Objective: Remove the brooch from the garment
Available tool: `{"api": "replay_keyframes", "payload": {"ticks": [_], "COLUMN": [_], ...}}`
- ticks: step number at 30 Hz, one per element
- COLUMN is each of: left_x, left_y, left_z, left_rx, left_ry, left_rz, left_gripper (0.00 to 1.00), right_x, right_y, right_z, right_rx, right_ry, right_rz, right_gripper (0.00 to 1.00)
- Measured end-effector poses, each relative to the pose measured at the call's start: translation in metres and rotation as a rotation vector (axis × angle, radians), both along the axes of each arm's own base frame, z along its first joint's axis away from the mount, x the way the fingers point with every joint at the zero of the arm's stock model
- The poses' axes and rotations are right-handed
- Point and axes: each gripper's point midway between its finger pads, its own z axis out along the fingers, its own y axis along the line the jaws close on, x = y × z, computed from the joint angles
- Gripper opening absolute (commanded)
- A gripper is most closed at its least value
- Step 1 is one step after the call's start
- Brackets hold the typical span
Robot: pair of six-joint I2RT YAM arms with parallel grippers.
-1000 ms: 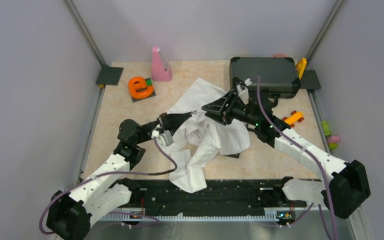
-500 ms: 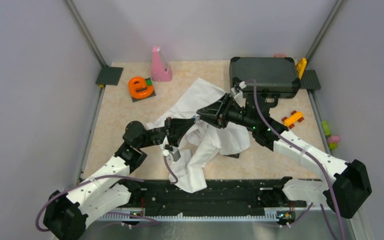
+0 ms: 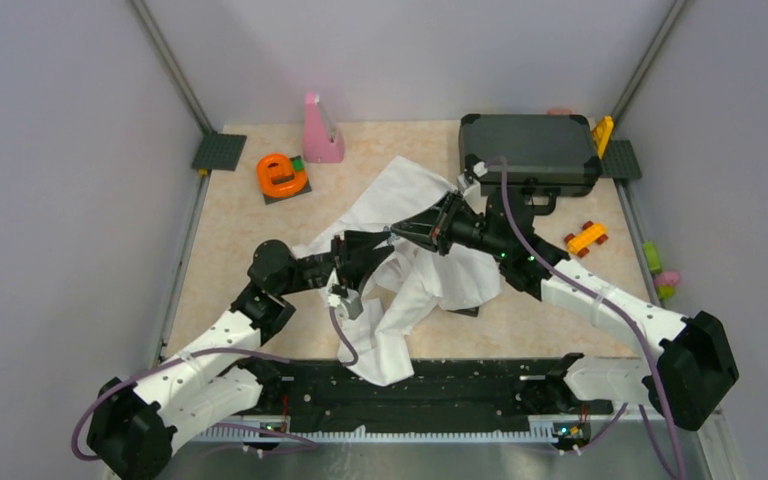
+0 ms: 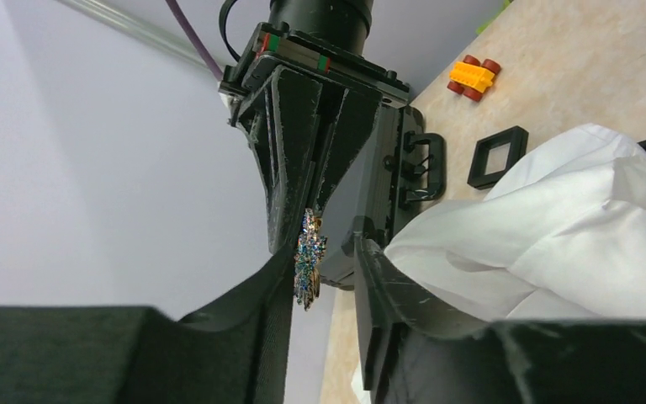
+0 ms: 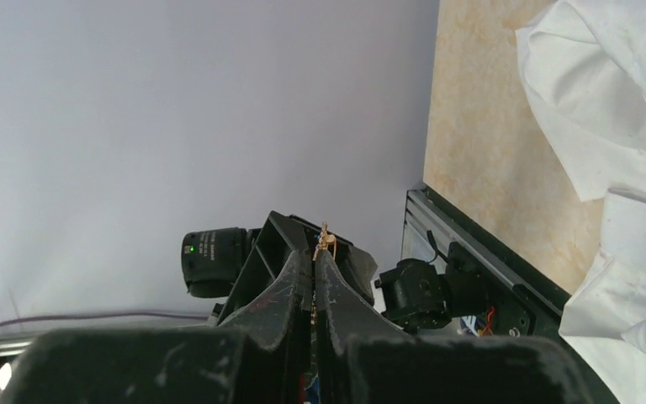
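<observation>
My right gripper is shut on the brooch, a small glittering metallic ornament that sticks out past its fingertips; its thin gold end also shows in the right wrist view. The brooch hangs in the air, apart from the cloth. My left gripper is open, tip to tip with the right gripper, with the brooch between its fingers close to the left finger. The white garment lies crumpled on the table under both grippers and shows in the left wrist view.
A black case stands at the back right. An orange-yellow toy car lies right of the garment, with black square trays near it. An orange toy and a pink object are at the back left.
My left gripper turned a little and opened, still facing the right gripper's tip. The right gripper shifted slightly left with the brooch. The brooch now sits between the left fingers.
</observation>
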Motion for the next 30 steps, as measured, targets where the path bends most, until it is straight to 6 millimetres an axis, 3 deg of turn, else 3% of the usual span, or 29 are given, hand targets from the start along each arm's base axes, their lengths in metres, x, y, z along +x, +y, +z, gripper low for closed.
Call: {"api": "replay_keyframes", "payload": {"ticks": [4,7,13,17,20,24,30], "left_x": [-0.001,0.000,-0.004,0.001,0.004,-0.001,-0.008], "left_y": [-0.002,-0.002,-0.005,-0.002,0.004,0.013,0.012], "left_z": [-0.003,0.001,0.007,0.015,0.024,0.032,0.032], "left_rx": [-0.024,-0.083,-0.223,-0.388,-0.508,-0.614,-0.591], "left_ry": [0.100,0.218,0.578,0.887,1.021,1.069,1.034], "left_rz": [-0.008,-0.007,-0.041,-0.021,-0.016,-0.045,-0.080], "left_gripper": [0.55,0.89,0.96,0.99,0.99,0.99,0.97], "right_x": [0.000,-0.001,-0.008,-0.008,-0.007,-0.007,-0.007], "right_y": [-0.001,-0.001,-0.003,-0.011,-0.015,-0.015,-0.015], "right_z": [-0.003,-0.006,-0.008,-0.018,-0.019,-0.012,0.000], "right_rx": [-0.033,-0.072,-0.110,-0.122,-0.120,-0.096,-0.040], "right_ry": [-0.073,-0.161,-0.355,-0.392,-0.410,-0.426,-0.415], "right_rz": [0.011,0.034,0.103,0.106,0.096,0.089,0.074], "right_gripper": [0.00,0.00,0.00,0.00,0.00,0.00,0.00]}}
